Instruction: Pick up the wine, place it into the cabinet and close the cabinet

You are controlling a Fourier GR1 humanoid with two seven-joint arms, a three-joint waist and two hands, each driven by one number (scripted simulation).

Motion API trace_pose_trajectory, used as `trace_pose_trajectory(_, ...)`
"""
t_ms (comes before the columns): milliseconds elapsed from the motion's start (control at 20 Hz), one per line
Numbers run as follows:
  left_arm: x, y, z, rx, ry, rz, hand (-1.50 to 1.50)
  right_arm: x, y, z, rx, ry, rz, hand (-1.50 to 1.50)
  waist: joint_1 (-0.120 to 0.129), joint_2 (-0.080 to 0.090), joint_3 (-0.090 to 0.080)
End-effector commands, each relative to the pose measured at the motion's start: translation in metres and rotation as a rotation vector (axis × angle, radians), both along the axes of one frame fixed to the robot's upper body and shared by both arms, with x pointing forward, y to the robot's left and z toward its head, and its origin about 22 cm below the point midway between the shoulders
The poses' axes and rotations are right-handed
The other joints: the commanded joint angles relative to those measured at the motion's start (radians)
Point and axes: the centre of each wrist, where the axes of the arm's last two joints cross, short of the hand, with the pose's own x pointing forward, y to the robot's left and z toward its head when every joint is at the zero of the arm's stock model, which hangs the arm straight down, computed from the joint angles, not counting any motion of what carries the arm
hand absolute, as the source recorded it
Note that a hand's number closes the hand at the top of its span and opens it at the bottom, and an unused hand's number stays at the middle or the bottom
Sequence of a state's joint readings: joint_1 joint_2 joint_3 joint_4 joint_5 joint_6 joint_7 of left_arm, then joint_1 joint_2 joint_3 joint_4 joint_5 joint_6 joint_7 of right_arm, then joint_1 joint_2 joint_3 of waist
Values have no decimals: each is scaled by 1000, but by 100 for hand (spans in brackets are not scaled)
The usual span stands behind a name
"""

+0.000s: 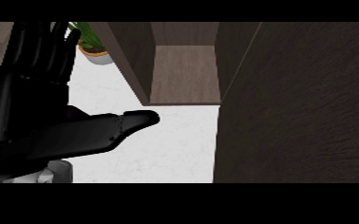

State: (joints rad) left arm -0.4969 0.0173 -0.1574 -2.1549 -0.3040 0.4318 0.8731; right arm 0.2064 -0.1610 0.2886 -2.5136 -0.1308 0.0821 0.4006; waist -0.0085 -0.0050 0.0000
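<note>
Our left hand rests left of the open cabinet, fingers straight, thumb extended, holding nothing; our right hand is out of view. No wine shows, nor can we tell where it is. The cabinet door, standing wide, could block any approach from the cabinet's right.

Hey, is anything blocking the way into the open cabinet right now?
Nothing visible does. The cabinet is open, its shelf bare, its door swung out at the right. The wine isn't in view. The left hand rests open at the left edge, near a potted plant.
</note>
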Motion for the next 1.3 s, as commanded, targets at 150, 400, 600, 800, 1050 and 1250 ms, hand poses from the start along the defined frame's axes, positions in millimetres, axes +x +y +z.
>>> trace_pose_trajectory(150,1,30,16,-1,23,57,-150,-44,-5,39,46,-72,49,-150,0,2,-1)
trace_pose_trajectory(400,-11,42,11,49,30,118,-150,-37,-9,34,60,-77,26,-150,3,1,0)
trace_pose_trajectory(600,-14,68,8,64,19,159,-150,-38,-11,34,35,-63,26,-150,0,2,0)
trace_pose_trajectory(800,-14,83,1,62,38,170,-150,-50,-8,39,46,-75,19,-150,-4,0,-1)
trace_pose_trajectory(1050,-16,100,-4,69,45,194,-150,-42,-5,39,39,-77,44,-150,2,2,-1)
trace_pose_trajectory(1250,-8,122,-32,61,83,254,-150,-44,-2,38,40,-89,36,-150,-7,3,-2)
